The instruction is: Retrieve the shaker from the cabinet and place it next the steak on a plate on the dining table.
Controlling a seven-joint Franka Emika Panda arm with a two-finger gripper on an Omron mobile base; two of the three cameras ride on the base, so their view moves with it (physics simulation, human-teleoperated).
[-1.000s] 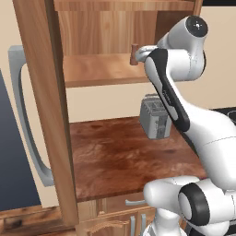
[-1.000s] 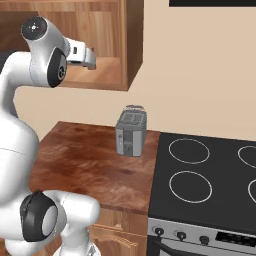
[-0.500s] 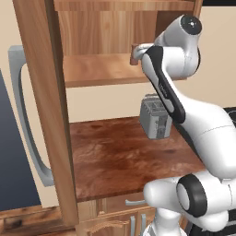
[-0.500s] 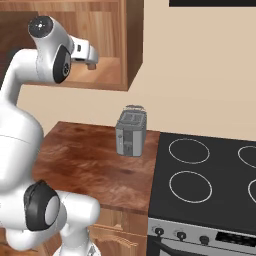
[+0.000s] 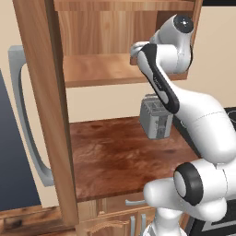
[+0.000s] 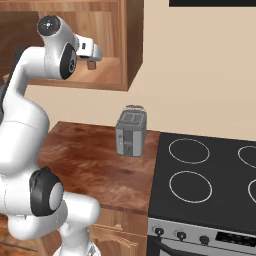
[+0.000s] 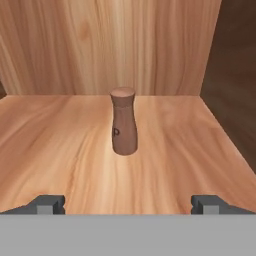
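The shaker, a slim brown wooden cylinder, stands upright in the middle of the cabinet shelf, a little ahead of my gripper. Both dark fingertips sit wide apart at the shelf's front, so the gripper is open and empty, centred on the shaker. From the base cameras, the gripper is at the front edge of the light-brown cabinet. The steak, plate and dining table are out of view.
A tall wooden side panel stands on the left. Below, a grey toaster sits on the reddish-brown counter, beside a black stove. The cabinet's right wall is close by.
The arm's upper joint has risen, and the hand has edged slightly closer to the cabinet shelf. The toaster and counter have not moved.
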